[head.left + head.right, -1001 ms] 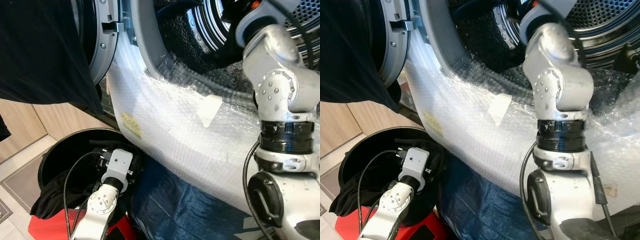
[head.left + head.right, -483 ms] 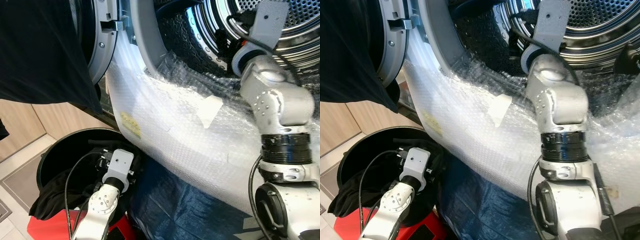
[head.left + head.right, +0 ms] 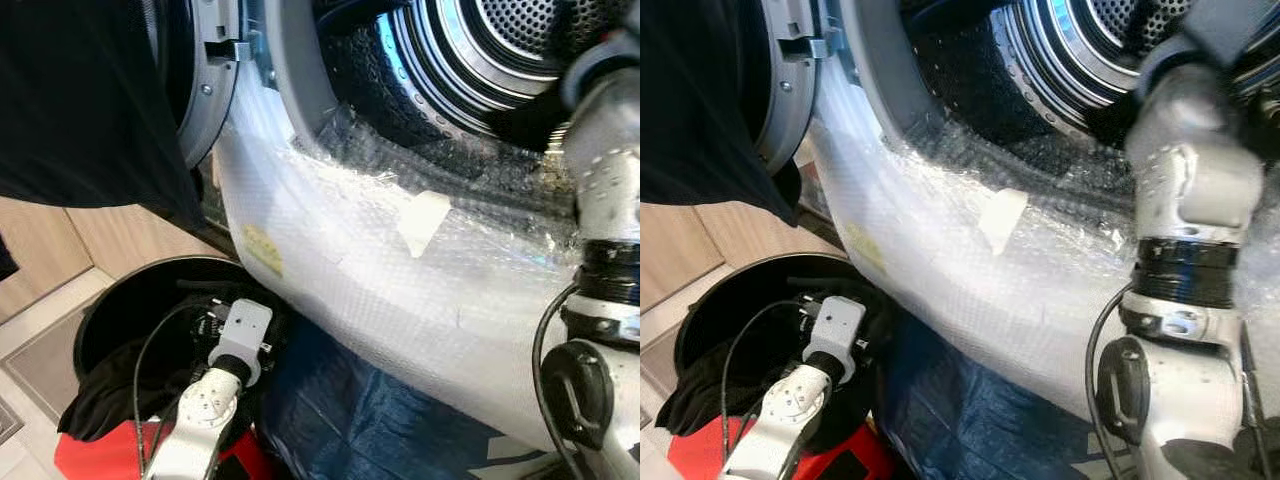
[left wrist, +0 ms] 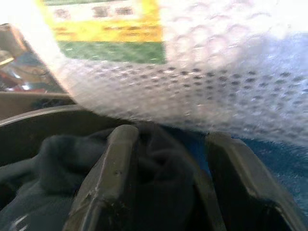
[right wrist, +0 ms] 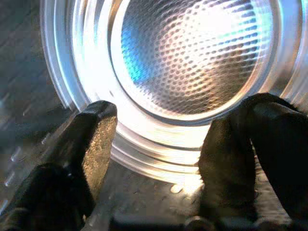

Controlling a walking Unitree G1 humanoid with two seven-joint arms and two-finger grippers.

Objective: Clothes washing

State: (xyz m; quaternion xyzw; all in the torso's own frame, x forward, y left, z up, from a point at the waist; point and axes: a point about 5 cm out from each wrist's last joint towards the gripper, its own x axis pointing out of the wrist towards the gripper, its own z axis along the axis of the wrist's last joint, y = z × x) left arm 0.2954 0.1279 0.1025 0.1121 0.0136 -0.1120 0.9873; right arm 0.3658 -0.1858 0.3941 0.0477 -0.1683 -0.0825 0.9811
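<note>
Beside 1 washer drum (image 3: 500,50), 1 basket (image 3: 110,300)

My left gripper (image 4: 168,187) sits in the basket (image 3: 110,310) at lower left; the drum (image 3: 480,50) fills upper right.

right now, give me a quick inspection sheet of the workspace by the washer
surface: tan floor at the left, no table.
job's things: washer with door swung open, shiny drum looks bare; black basket holding dark clothes.
clutter: bubble wrap over the washer front, blue sheet below, a dark cloth hanging at upper left.
grippers: left pincer open, down in the basket around dark fabric; right pincer open, empty, facing the drum.
cables: black cables along the left arm and right arm.
surroundings: wood panel beside the washer.
</note>
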